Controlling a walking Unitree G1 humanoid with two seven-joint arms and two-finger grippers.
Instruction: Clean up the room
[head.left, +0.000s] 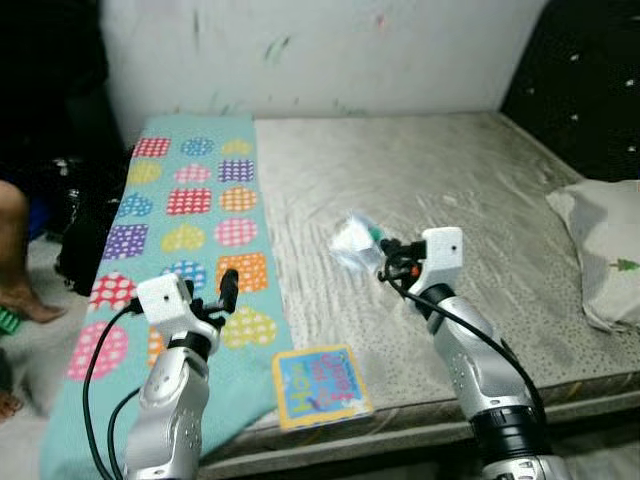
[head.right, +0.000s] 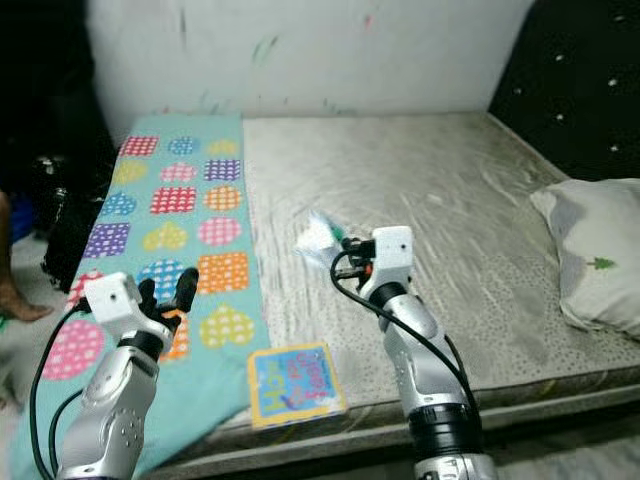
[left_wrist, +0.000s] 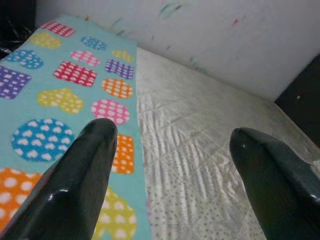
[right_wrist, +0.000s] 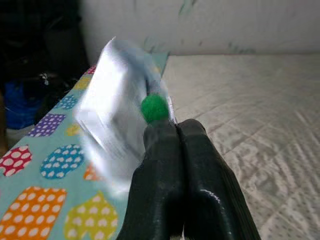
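My right gripper (head.left: 382, 260) is shut on a clear plastic bag (head.left: 352, 241) with a small green ball inside, held above the grey mattress (head.left: 430, 190). Along the wrist, the clear plastic bag (right_wrist: 117, 117) sticks up from the closed fingers (right_wrist: 200, 165), and the green ball (right_wrist: 153, 107) sits just beyond the tips. My left gripper (head.left: 222, 292) stands open over the teal blanket (head.left: 190, 210) with coloured dotted patches, nothing between its fingers (left_wrist: 85, 170). A blue and yellow children's book (head.left: 320, 383) lies at the mattress's front edge.
A white pillow (head.left: 605, 245) rests at the right edge of the bed. A person's bare foot (head.left: 25, 300) and leg are on the floor at the left, beside dark bags (head.left: 80, 240). A marked white wall (head.left: 330, 50) backs the bed.
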